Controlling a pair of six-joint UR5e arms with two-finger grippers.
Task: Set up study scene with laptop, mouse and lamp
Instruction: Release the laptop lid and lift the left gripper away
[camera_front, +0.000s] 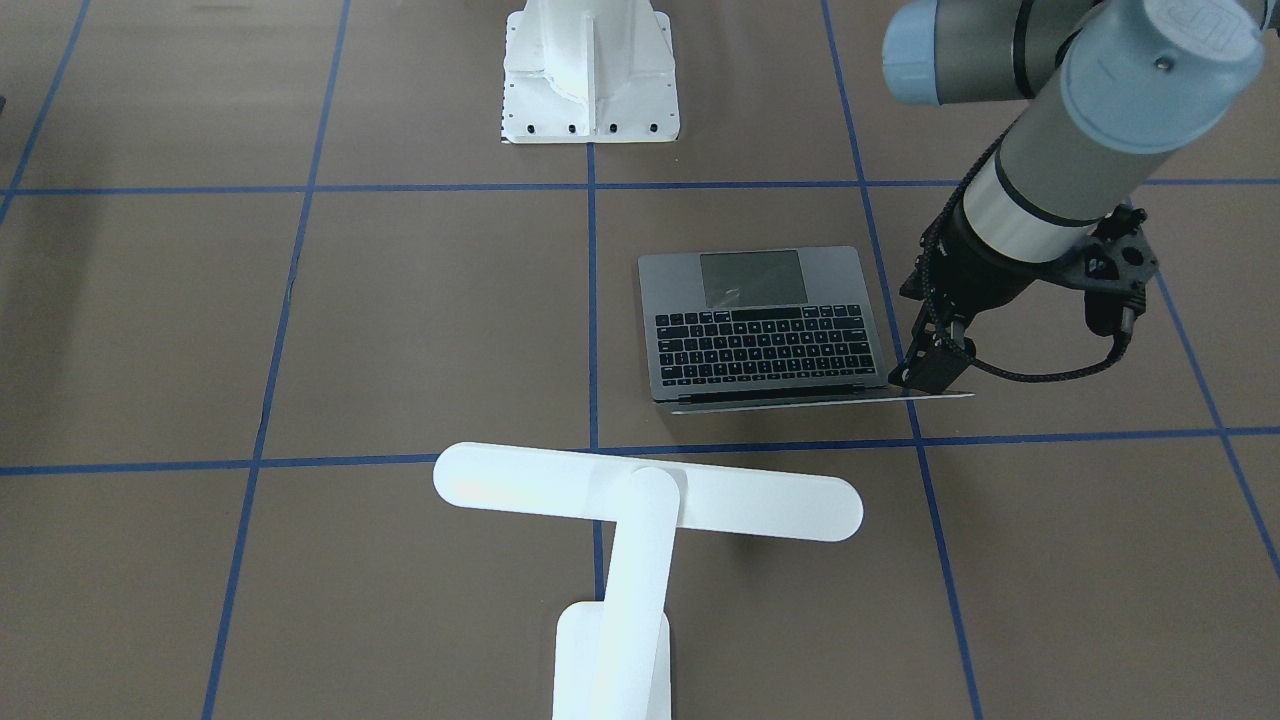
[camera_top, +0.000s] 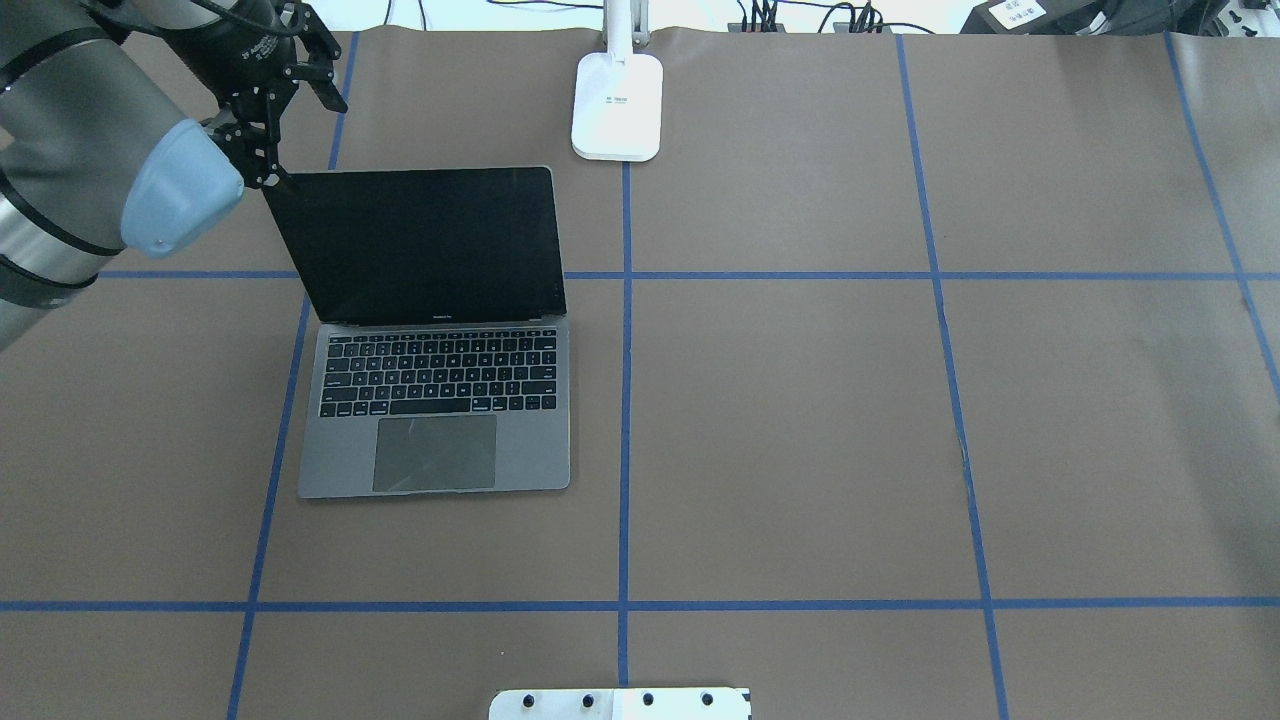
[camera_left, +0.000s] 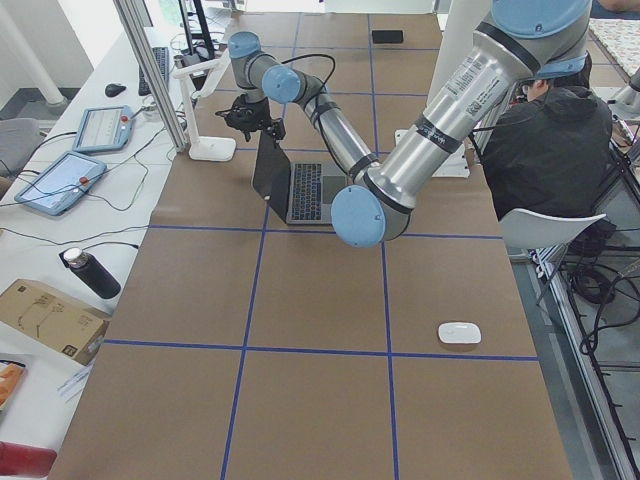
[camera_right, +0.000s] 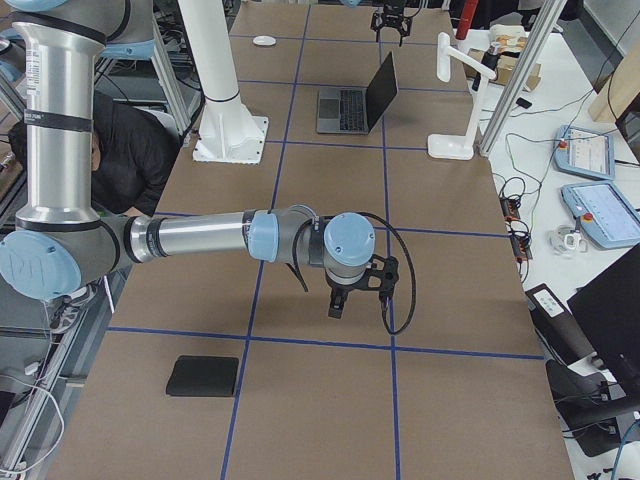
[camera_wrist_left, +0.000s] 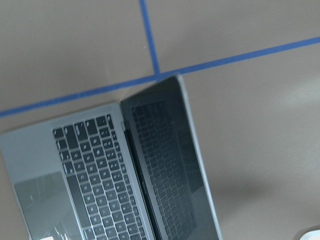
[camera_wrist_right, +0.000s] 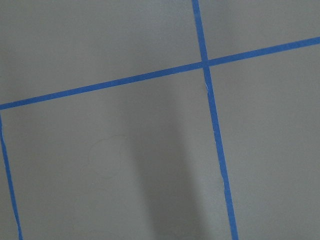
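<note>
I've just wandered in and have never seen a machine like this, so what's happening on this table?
The robot is laying out a study desk. Its left gripper is at an upper corner of the screen of the open laptop; it is open, not gripping. The lamp stands at the far edge of the table. The mouse lies alone toward the left end. The right gripper hovers near a black mouse pad.

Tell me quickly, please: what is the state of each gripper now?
Left gripper: at the laptop lid's top corner; open.
Right gripper: above the table; open.
</note>
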